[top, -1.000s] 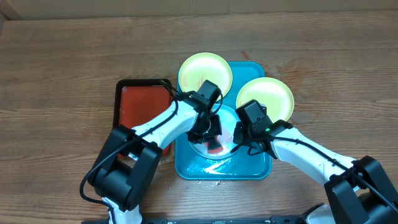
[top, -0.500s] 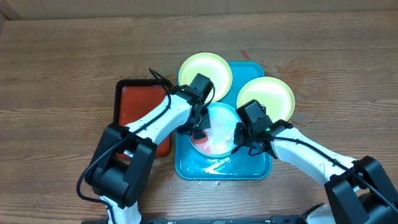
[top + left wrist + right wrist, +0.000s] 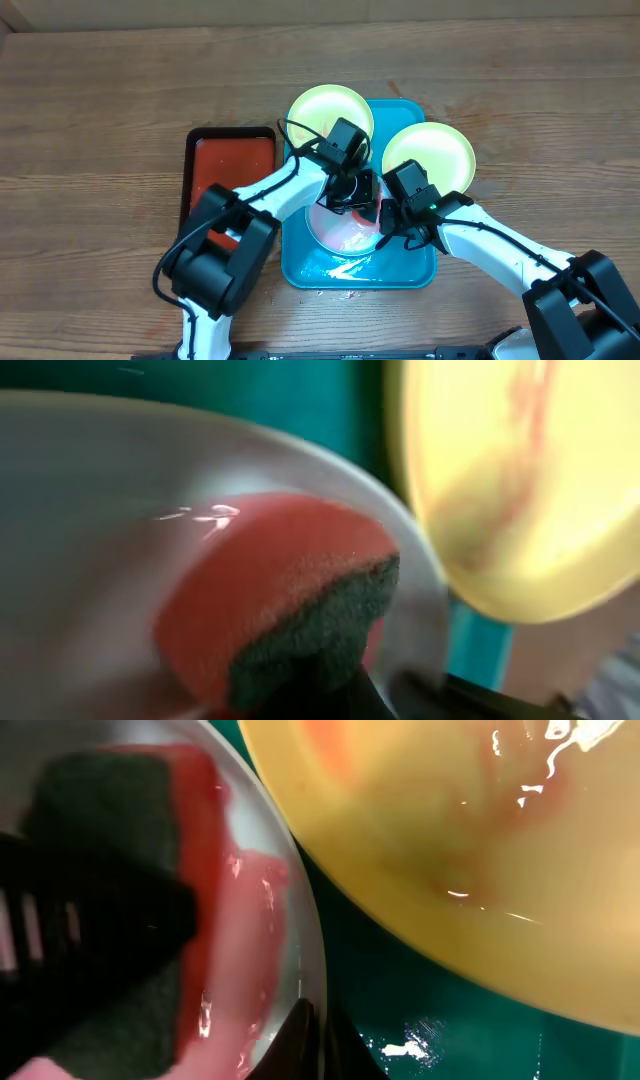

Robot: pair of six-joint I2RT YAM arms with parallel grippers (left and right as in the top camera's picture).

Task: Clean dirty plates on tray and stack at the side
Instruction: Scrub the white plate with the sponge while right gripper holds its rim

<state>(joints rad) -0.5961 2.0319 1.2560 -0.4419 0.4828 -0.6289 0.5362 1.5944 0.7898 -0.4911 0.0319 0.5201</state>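
Note:
A whitish plate (image 3: 335, 232) lies on the turquoise tray (image 3: 405, 272). My left gripper (image 3: 355, 192) is shut on a red-orange sponge with a dark green scouring side (image 3: 290, 600) and presses it on this plate's right part (image 3: 90, 560). My right gripper (image 3: 383, 222) is shut on the same plate's right rim (image 3: 312, 1030). A yellow-green plate (image 3: 330, 112) overlaps the tray's far left corner. Another one (image 3: 432, 152) overlaps its far right edge and shows faint reddish smears in the right wrist view (image 3: 450, 840).
A smaller black-rimmed tray with a red-orange inside (image 3: 228, 162) lies left of the turquoise tray on the wooden table (image 3: 100, 120). Water glints on the turquoise tray's near part (image 3: 350, 268).
My left gripper swung with the sponge to the whitish plate's left side, then back across to its far right part. My right gripper kept its hold on the rim.

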